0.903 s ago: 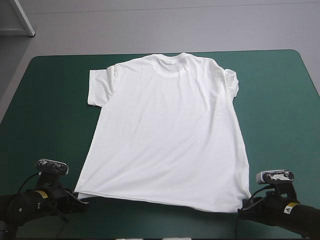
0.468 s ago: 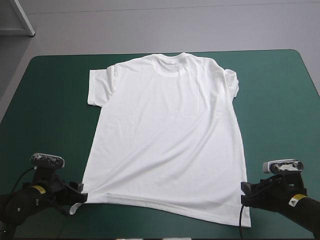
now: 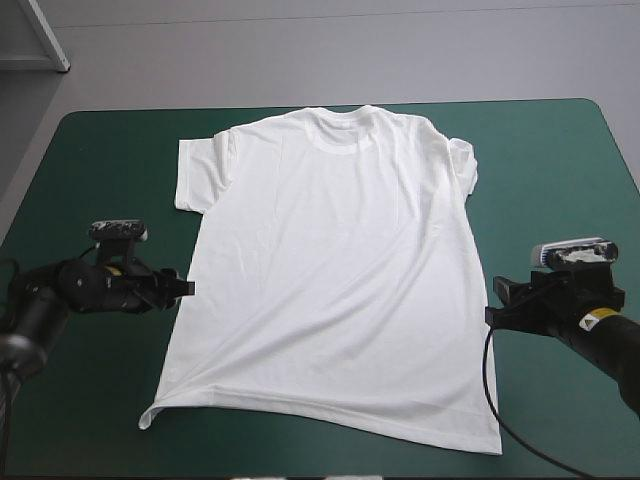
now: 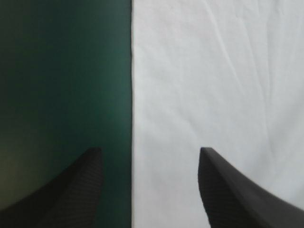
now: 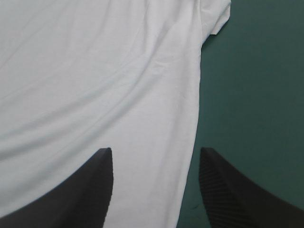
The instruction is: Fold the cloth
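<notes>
Tabletop with a teal-green cover (image 3: 560,200) carries the white short-sleeved T-shirt (image 3: 340,270), which is spread flat at its middle, collar toward the far edge and hem toward the near edge. The hem now lies a little closer to the near edge than earlier, and its left corner is slightly curled.

Just before, both arms sat at the hem corners. They have since moved up the shirt's sides to about mid-body.

The left hand (image 3: 186,288) is open and straddles the shirt's left side edge, with one black finger (image 4: 76,190) over the cover and the other over the cloth.

The right hand (image 3: 494,302) is also open and straddles the right side edge in the same way, holding nothing.
</notes>
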### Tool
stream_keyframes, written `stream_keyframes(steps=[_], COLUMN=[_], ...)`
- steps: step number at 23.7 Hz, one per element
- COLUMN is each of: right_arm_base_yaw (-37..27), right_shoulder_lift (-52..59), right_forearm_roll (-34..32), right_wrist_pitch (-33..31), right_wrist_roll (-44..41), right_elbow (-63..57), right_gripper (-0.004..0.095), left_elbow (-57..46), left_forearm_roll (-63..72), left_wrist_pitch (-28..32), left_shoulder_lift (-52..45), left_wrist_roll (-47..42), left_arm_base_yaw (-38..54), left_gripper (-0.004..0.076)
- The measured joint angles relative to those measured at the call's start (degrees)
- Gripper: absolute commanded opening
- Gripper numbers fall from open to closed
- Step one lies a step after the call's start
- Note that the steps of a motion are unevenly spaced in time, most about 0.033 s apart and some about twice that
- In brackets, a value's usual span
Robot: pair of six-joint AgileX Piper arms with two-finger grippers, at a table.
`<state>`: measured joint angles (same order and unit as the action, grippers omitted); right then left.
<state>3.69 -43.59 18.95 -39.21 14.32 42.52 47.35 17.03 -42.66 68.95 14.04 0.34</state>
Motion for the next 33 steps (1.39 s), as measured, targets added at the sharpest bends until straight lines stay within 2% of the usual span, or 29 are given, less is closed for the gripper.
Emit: stream_keyframes(steps=[4, 10, 14, 20, 26, 28, 30, 33], right_arm_base_yaw=[0.0, 0.0, 0.0, 0.0, 0.0, 0.0, 0.0, 0.0], right_shoulder_lift=[-5.8, -10.7, -10.7, -10.8, -10.8, -10.8, -10.8, -11.4], right_forearm_roll=[0.0, 0.2, 0.3, 0.6, 0.9, 0.9, 0.9, 0.9], right_wrist_pitch=[0.9, 2.2, 3.1, 5.5, 5.9, 5.9, 5.9, 5.9], right_wrist_roll=[1.9, 3.3, 3.5, 3.5, 3.5, 3.5, 3.5, 4.4], right_elbow=[1.8, 3.8, 3.8, 3.8, 3.8, 3.8, 3.8, 3.9], right_gripper=[0.0513, 0.0513, 0.0513, 0.0509, 0.0487, 0.0458, 0.0429, 0.0428], left_elbow=[8.5, 23.1, 25.3, 26.0, 26.6, 26.7, 26.7, 26.7], left_forearm_roll=[4.4, 5.0, 5.0, 5.8, 5.8, 5.3, 4.8, 3.7], left_wrist_pitch=[0.7, 0.5, 0.5, 4.3, 6.5, 7.0, 7.5, 8.2], left_shoulder_lift=[11.6, 26.6, 31.2, 36.7, 37.8, 38.0, 38.2, 38.3], left_wrist_roll=[3.7, 4.8, 5.9, 8.1, 10.8, 10.8, 10.8, 10.8], left_arm_base_yaw=[0.0, 0.0, 0.0, -0.1, -3.3, -4.2, -4.6, -4.7], left_gripper=[0.0441, 0.0441, 0.0441, 0.0425, 0.0292, 0.0194, 0.0037, 0.0019])
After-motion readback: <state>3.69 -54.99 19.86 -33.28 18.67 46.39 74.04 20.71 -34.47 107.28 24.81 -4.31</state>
